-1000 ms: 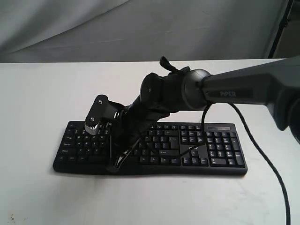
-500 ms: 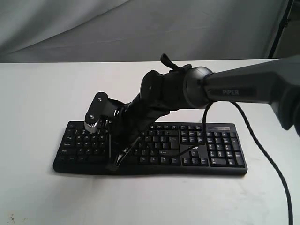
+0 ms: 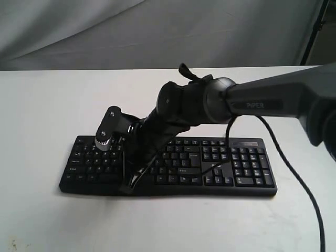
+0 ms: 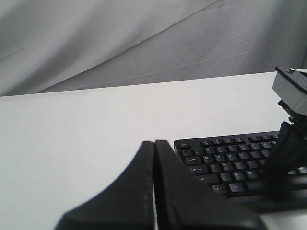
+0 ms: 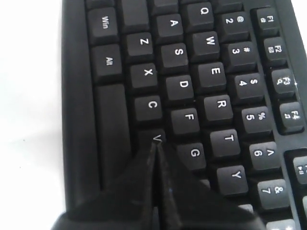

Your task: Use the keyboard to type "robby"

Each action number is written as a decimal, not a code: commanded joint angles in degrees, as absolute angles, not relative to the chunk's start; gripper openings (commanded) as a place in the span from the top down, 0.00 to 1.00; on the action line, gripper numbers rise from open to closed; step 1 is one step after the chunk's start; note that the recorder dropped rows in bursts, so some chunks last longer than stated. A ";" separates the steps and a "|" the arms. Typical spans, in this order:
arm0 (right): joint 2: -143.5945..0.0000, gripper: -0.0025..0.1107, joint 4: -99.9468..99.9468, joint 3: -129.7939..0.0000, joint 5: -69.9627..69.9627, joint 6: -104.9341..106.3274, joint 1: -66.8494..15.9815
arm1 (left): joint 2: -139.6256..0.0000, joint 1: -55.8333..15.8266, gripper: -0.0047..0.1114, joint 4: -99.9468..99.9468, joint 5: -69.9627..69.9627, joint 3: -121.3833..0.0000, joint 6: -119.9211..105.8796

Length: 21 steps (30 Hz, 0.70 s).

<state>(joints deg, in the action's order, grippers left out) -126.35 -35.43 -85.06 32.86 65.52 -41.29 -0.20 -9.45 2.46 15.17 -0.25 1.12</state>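
Right gripper [image 5: 156,143] closed, seemingly touching keyboard [image 5: 216,72].

the keyboard [image 3: 231,168] lies on the table [image 3: 52,105], right hand [image 5: 157,148] over its left half.

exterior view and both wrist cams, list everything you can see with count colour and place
keyboard: 1, black with white legends, flat on the table, centre front
table: 1, white, under everything
backdrop cloth: 1, grey, creased, behind the table
cable: 1, black, hanging from the right arm, trailing down over the table at the right
right arm: 1, dark grey with PiPER lettering, reaching from the right across the keyboard's left half
right end effector: 1, black, shut, tip at the V key
left end effector: 1, black, shut, table and a keyboard corner beyond it; not seen in the exterior view
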 commanded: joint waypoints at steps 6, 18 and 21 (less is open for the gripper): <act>-124.80 0.98 -35.08 -84.73 32.72 65.52 -41.20 | 0.00 -9.82 0.96 2.74 14.86 0.00 1.28; -123.33 0.98 -33.82 -84.73 28.22 65.91 -41.18 | 0.00 -9.82 0.96 2.74 14.86 0.00 1.28; -123.44 0.98 -33.84 -84.73 27.83 65.91 -40.54 | 0.00 -9.82 0.96 2.74 14.86 0.00 1.28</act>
<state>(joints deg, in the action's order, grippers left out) -123.36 -34.17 -85.06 28.86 65.63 -41.16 -0.20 -9.45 2.46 15.17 -0.25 1.12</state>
